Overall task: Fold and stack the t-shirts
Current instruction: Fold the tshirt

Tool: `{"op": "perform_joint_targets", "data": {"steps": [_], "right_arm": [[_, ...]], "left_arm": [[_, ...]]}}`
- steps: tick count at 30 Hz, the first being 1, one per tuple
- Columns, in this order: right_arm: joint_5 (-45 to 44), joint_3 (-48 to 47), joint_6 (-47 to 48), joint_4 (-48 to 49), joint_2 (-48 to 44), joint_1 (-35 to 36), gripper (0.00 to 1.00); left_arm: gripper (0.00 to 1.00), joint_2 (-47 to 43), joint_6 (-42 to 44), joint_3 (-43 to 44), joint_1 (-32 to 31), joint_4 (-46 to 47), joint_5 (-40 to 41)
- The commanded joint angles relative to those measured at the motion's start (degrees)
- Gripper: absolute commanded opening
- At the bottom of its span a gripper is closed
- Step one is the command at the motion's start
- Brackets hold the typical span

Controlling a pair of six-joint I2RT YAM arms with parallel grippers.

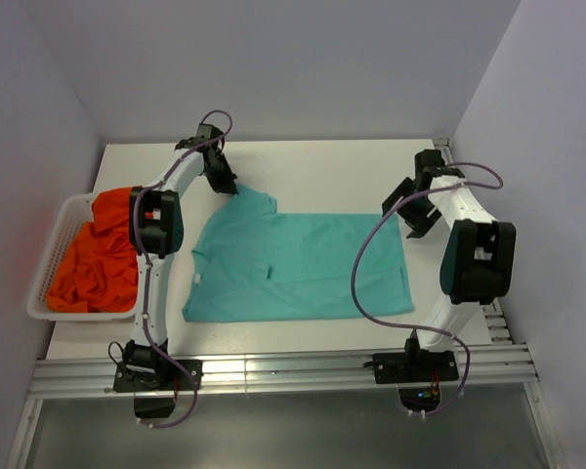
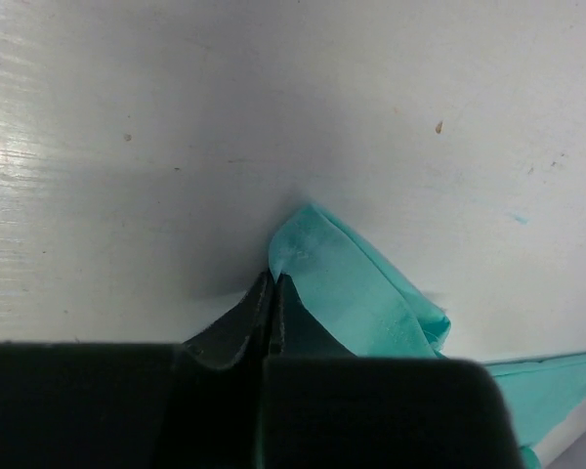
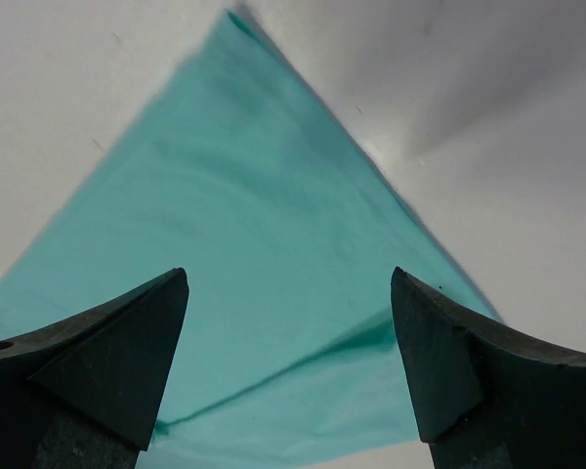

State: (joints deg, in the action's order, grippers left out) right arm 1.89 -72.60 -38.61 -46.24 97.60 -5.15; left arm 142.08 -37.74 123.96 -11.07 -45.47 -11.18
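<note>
A teal-green t-shirt (image 1: pixel 303 264) lies spread flat on the white table (image 1: pixel 332 166). My left gripper (image 1: pixel 225 185) is at its far left corner. In the left wrist view the jaws (image 2: pixel 273 280) are pressed together, with a peak of teal cloth (image 2: pixel 352 288) pinched at their tips. My right gripper (image 1: pixel 413 223) hangs over the shirt's far right corner. It (image 3: pixel 288 278) stands open, both fingers apart above the teal cloth (image 3: pixel 244 195), holding nothing. Orange-red t-shirts (image 1: pixel 98 259) lie bunched in a pile at the left.
The orange-red pile sits in a white slatted basket (image 1: pixel 51 256) at the table's left edge. Walls close in behind and on both sides. Aluminium rails (image 1: pixel 293 371) run along the near edge by the arm bases.
</note>
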Motion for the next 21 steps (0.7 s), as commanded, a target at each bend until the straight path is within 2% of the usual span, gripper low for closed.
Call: {"op": "perform_joint_targets", "data": {"steps": [1,5,10,18,21], "right_arm": [[0.04,-7.71,1.52,4.75,4.51,-0.30,0.91],[-1.80,-14.49,1.78,3.88,12.94,-0.30,0.90],[-4.26,-21.08,1.52,2.39,19.20,-0.30,0.89],[-3.91,-23.47,-0.68,1.86,24.82,-0.04,0.84],[-3.91,-23.47,-1.03,2.03,25.70,0.05,0.76]], "left_arm": [[0.02,1.53,-0.06,-0.91,-0.18,-1.46,0.81],[0.00,0.39,-0.23,-3.28,-0.18,-1.37,0.81],[0.00,-1.72,-0.15,-6.01,-0.09,-1.28,1.42],[0.00,-2.95,-0.06,-6.10,0.00,-2.16,1.51],[0.00,-3.04,-0.23,-6.54,0.00,-2.16,1.51]]}}
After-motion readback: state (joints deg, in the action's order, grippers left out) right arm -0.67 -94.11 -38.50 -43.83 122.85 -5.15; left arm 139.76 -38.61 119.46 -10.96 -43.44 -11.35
